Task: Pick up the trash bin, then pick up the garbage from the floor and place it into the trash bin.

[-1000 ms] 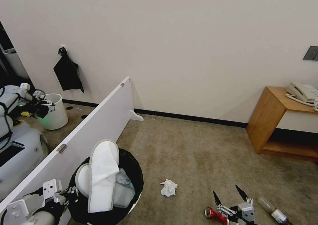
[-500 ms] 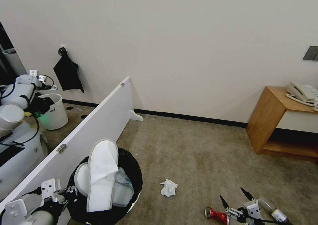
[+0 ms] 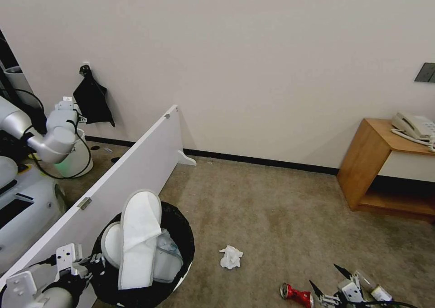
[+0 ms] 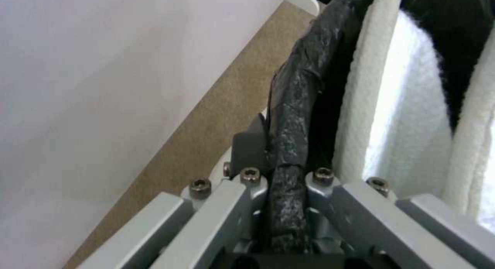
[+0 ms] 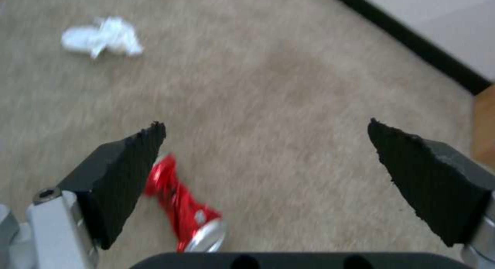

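The trash bin (image 3: 181,235), lined with a black bag, hangs low at the left in the head view. Two white slippers (image 3: 138,240) stand in it. My left gripper (image 3: 96,265) is shut on its rim; the left wrist view shows the gripper (image 4: 284,178) pinching the bag-covered rim (image 4: 296,91) beside a slipper (image 4: 397,106). On the carpet lie a crumpled tissue (image 3: 231,257), a crushed red can (image 3: 297,294) and a clear bottle (image 3: 374,289). My right gripper (image 3: 327,276) hangs open between can and bottle. In the right wrist view the gripper (image 5: 264,125) stands wide, the can (image 5: 180,207) by one finger and the tissue (image 5: 103,40) farther off.
A long white board (image 3: 136,172) lies on edge along my left, close to the bin. Beyond it are a white robot arm (image 3: 54,136) and a plain white bin (image 3: 81,158). A wooden side table (image 3: 371,163) with a telephone (image 3: 414,127) stands at the right wall. Open carpet fills the middle.
My right gripper has moved right and lower, from over the can to between can and bottle. The arm beyond the board has lifted. The bin has shifted slightly.
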`<state>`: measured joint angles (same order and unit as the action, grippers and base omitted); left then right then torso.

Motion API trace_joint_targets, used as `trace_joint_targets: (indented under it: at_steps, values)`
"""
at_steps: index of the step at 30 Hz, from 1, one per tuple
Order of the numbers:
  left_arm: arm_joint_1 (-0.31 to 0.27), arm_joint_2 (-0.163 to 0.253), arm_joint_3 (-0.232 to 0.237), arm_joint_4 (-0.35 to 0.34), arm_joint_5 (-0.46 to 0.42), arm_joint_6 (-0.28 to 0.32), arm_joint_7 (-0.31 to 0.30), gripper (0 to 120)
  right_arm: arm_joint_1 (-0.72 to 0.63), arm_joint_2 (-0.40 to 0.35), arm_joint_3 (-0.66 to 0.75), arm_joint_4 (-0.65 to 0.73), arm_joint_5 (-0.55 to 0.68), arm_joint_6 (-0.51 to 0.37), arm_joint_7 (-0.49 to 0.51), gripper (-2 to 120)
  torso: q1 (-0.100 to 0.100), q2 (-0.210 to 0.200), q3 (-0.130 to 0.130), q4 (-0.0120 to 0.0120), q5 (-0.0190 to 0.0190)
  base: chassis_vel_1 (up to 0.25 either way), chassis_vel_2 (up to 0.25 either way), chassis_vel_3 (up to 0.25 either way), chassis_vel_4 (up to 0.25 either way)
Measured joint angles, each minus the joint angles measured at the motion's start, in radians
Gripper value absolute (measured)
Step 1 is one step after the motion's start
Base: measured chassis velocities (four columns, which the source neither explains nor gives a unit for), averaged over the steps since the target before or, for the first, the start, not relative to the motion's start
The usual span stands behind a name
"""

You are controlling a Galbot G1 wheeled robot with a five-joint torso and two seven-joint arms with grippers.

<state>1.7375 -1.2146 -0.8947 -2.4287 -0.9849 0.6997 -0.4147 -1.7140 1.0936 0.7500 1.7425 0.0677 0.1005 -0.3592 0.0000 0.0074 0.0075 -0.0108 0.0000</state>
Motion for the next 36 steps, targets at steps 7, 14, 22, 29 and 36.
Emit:
trace_joint_targets:
  at_steps: [7, 14, 22, 29, 36]
  values:
    - [-0.001, 0.001, 0.001, 0.001, 0.001, 0.0, 0.0, 2, 0.002, -0.037, -0.026, -0.042, -0.014, 0.005, -0.021, 100, 0.0, 0.0, 0.0, -0.0001, 0.0, 0.0, 0.0, 0.0, 0.0]
    - [-0.001, 0.002, 0.002, 0.002, 0.002, 0.0, 0.0, 2, 0.036, -0.04, -0.078, -0.103, -0.021, 0.02, -0.029, 100, 0.0, 0.0, 0.0, -0.0001, 0.0001, 0.0, 0.0, 0.0, 0.0]
    - [0.002, 0.007, -0.004, 0.0, 0.004, 0.002, -0.005, 2, 0.142, -0.053, -0.18, -0.228, -0.053, 0.074, -0.048, 100, 0.0, 0.0, 0.0, 0.0, 0.0, 0.0, 0.0, 0.0, 0.0]
    - [0.006, 0.007, -0.008, -0.006, 0.004, 0.004, -0.008, 2, 0.197, -0.045, -0.224, -0.284, -0.066, 0.075, -0.049, 100, 0.0, 0.0, 0.0, 0.0, -0.0001, 0.0, 0.0, 0.0, 0.0]
    - [0.009, 0.006, -0.014, -0.011, 0.002, 0.005, -0.009, 2, 0.238, -0.042, -0.259, -0.335, -0.067, 0.066, -0.051, 100, 0.0, 0.0, 0.0, -0.0001, -0.0001, 0.0, 0.0, 0.0, 0.0]
